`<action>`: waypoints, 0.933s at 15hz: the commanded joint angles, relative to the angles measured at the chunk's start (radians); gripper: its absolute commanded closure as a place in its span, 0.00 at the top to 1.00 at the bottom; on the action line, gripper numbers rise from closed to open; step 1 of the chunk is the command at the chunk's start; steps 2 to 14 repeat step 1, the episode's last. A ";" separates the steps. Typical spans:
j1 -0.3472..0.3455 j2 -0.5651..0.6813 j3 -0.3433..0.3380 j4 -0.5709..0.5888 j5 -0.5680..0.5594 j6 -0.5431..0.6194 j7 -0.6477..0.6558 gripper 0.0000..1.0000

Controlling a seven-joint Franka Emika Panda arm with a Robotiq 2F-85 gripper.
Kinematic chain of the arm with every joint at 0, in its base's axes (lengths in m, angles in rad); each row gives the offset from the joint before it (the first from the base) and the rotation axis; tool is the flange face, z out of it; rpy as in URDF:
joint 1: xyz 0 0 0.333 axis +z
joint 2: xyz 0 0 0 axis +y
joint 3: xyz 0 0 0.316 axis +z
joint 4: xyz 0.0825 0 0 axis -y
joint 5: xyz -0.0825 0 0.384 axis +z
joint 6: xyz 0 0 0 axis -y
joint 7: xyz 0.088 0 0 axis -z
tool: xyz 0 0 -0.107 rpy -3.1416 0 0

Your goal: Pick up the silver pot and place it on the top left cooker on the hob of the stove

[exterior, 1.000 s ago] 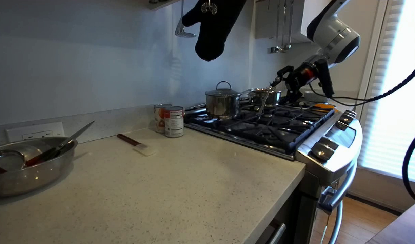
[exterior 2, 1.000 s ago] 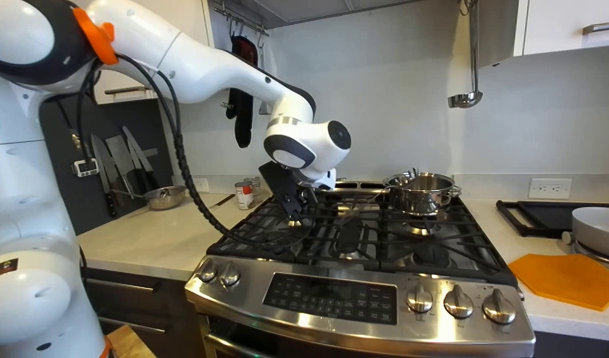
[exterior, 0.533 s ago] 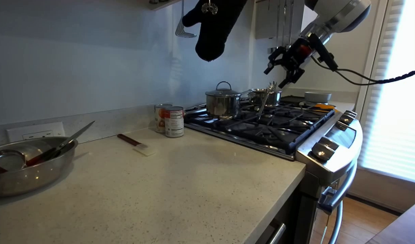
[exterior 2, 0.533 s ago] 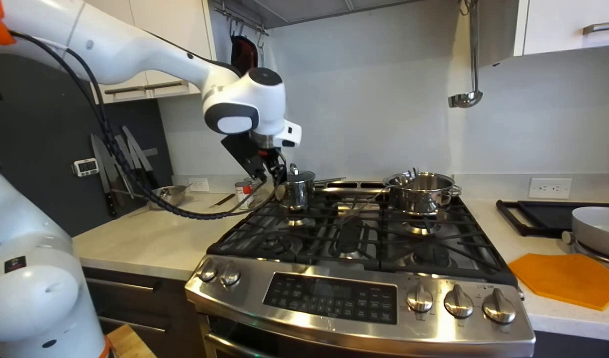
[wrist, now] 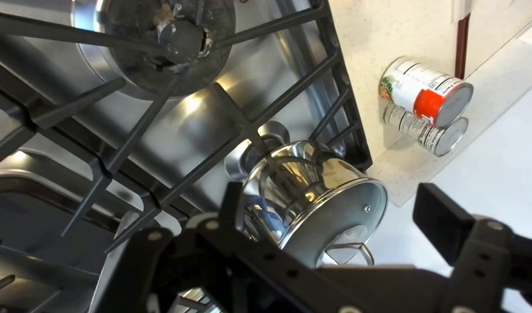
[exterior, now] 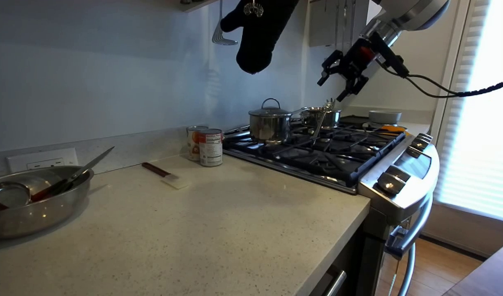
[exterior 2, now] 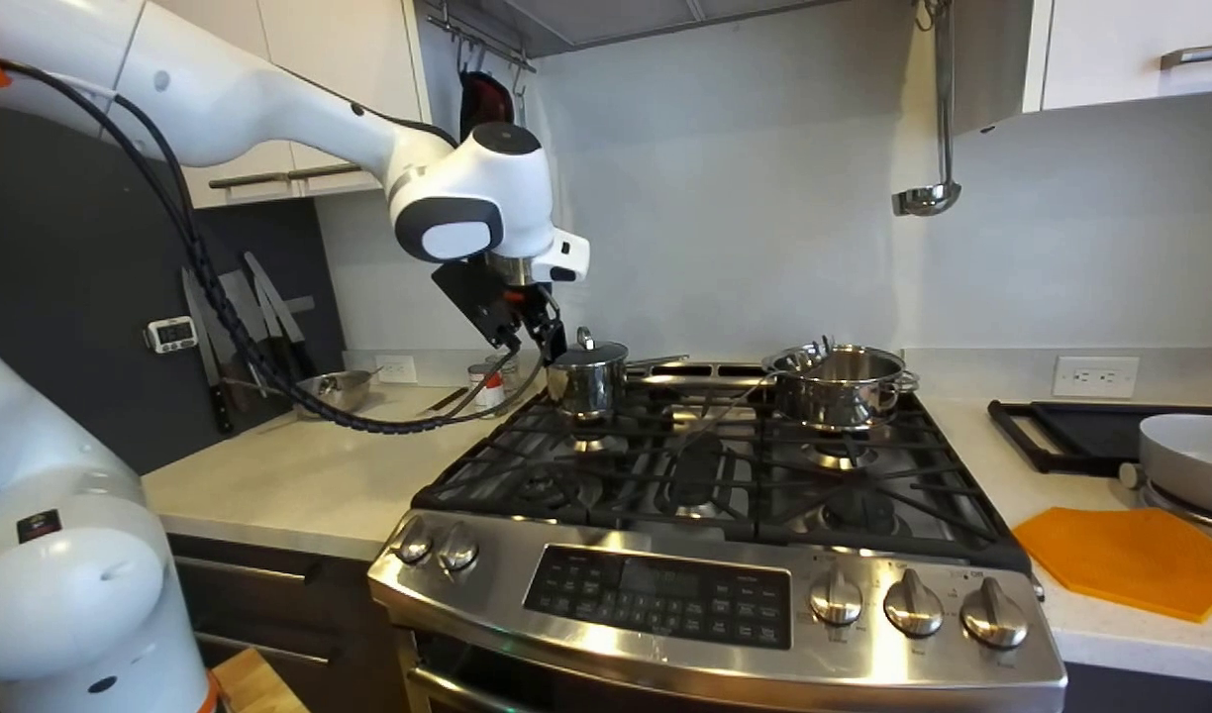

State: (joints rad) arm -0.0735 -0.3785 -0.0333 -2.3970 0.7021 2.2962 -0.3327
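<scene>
Stainless-steel gas stove [exterior 2: 725, 668], black cast-iron hob [exterior 2: 757, 495] across top. Side-handled steel pot [exterior 2: 834, 401] on rear right burner [exterior 2: 839, 456]. Lidded silver saucepan [exterior 2: 586, 386], long-handled, upright on hob at top left cooker [exterior 2: 586, 443]. Gripper [exterior: 330, 91] hangs apart from saucepan, jaws unclenched, spread wide. Two labelled tin cans [exterior: 211, 148], upright, close together on counter [exterior: 218, 222] beside stove.

Hangs with dark fingers [exterior 2: 554, 342] near the lidded silver pot [exterior 2: 588, 386], set on the hob [exterior 2: 700, 470] above the back-left burner [exterior 2: 592, 444].
</scene>
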 commanded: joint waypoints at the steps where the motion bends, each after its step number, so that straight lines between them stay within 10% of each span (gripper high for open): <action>1: 0.036 0.000 -0.032 0.000 -0.016 0.006 0.011 1.00; 14: 0.036 0.000 -0.032 0.000 -0.016 0.006 0.011 1.00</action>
